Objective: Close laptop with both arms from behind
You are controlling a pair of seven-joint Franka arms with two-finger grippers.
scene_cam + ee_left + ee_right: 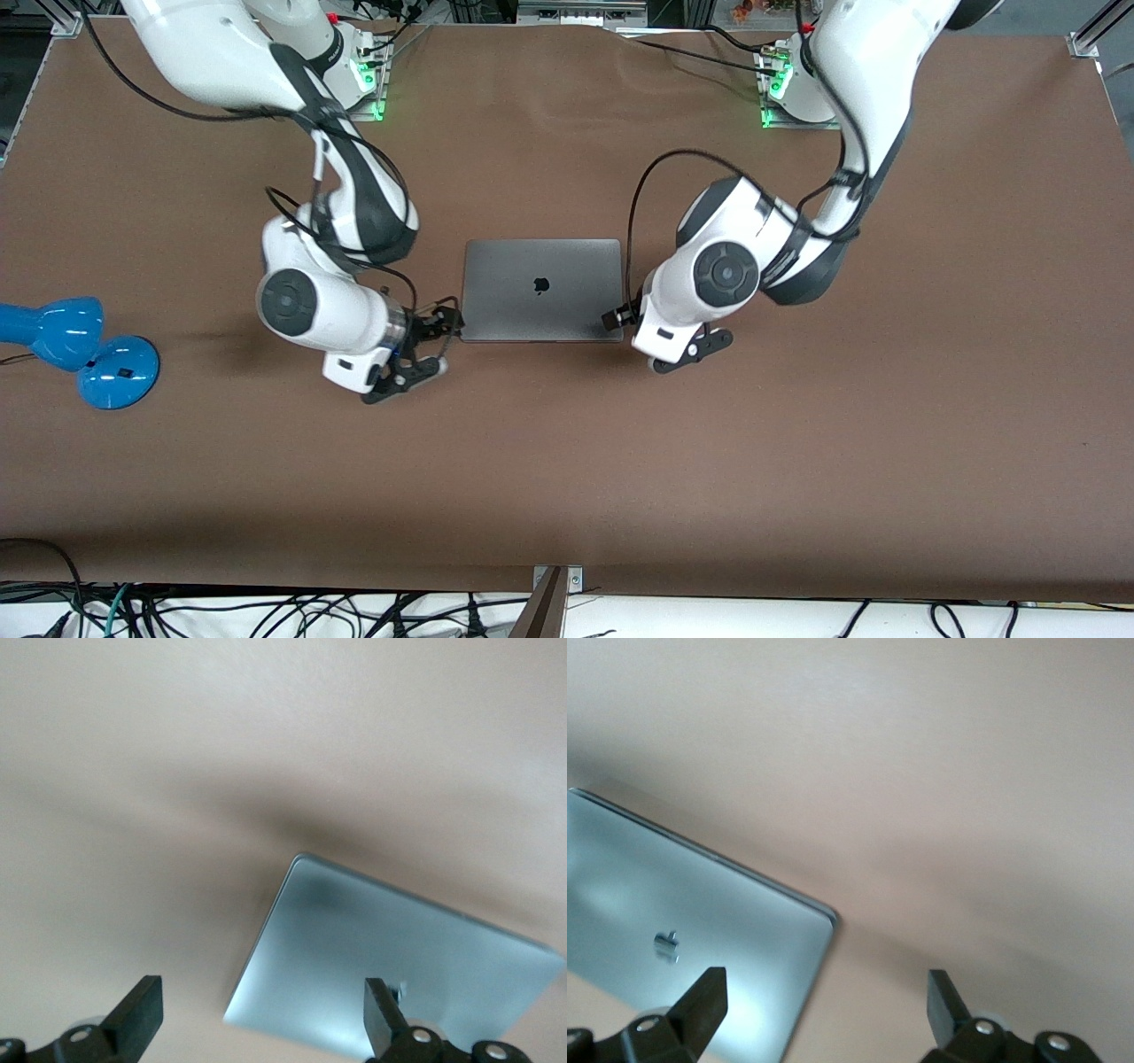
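Observation:
The laptop [540, 288] lies shut and flat on the brown table [567, 496], with its grey lid and black apple logo facing up. My right gripper [434, 347] hangs open by the laptop's edge toward the right arm's end, and nothing is between its fingers. My left gripper [663, 335] hangs open by the edge toward the left arm's end, also empty. The left wrist view shows the lid [390, 966] past my open left gripper [263, 1010]. In the right wrist view, a lid corner and the logo [682, 912] lie under my open right gripper [828, 1005].
A blue desk lamp [80, 350] lies on the table toward the right arm's end. Loose cables [266, 611] run under the table's edge nearest the front camera. Both arm bases [797, 89] stand along the edge farthest from it.

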